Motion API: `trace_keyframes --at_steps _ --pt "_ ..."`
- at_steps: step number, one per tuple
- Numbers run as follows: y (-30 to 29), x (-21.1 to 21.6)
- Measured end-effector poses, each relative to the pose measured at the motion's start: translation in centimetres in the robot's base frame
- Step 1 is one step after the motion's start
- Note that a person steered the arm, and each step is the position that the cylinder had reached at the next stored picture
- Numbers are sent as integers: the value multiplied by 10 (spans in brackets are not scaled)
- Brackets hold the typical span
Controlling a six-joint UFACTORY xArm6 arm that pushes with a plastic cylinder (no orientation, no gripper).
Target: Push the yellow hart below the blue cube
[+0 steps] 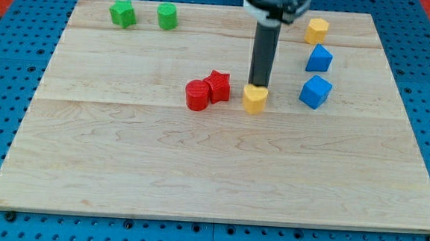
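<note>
The yellow heart (254, 99) lies near the middle of the wooden board. My tip (259, 85) stands right at its upper edge, touching or almost touching it. The blue cube (315, 91) sits to the right of the heart, at about the same height. A second blue block (319, 59) lies just above the cube.
A red cylinder (197, 95) and a red star (217, 85) sit together left of the heart. A yellow block (317, 29) lies at the upper right. A green star-like block (122, 14) and a green cylinder (167, 16) lie at the upper left. The board (197, 172) is edged by blue pegboard.
</note>
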State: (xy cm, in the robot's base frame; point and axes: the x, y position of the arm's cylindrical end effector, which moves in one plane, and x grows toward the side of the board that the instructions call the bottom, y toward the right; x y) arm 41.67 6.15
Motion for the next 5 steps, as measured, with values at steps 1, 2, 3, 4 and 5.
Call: trace_keyframes --at_steps 1,2,3,4,5 --pt "4 45" --pt "-51 44" --pt "-65 60" --pt "-52 92" --pt "22 88"
